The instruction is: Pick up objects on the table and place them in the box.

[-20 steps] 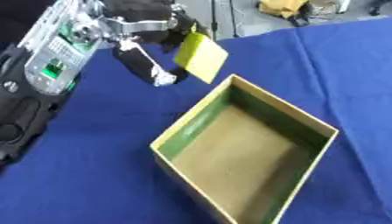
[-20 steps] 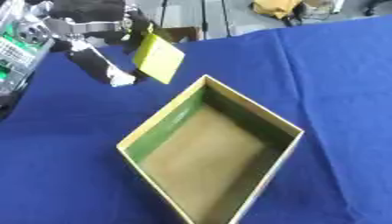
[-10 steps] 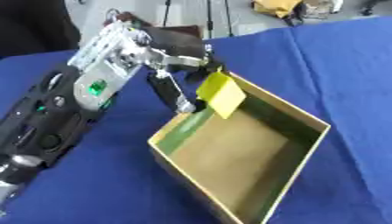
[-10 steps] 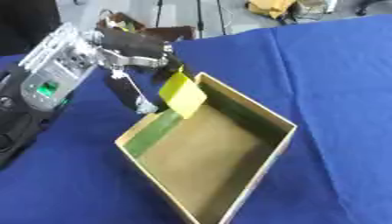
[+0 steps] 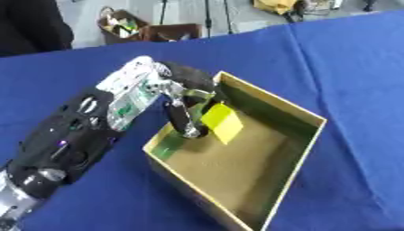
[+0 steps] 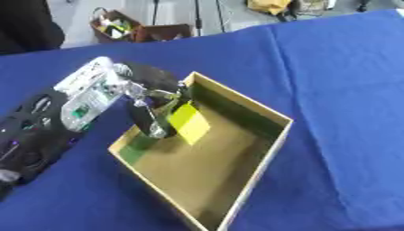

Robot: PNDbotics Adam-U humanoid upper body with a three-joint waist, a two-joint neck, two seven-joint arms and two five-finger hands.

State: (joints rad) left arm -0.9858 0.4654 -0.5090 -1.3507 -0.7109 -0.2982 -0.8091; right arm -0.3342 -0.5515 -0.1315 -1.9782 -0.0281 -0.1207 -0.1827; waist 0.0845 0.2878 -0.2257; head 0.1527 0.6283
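Since a second ago you're carrying the yellow cube over the box, left hand pinching it (placing step); uncurling next.

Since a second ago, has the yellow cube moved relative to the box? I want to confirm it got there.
Yes. The yellow cube, pinched in the left hand, has moved from outside the box's far-left corner to over its interior.

Yellow cube, tan green-lined box, blue tablecloth.
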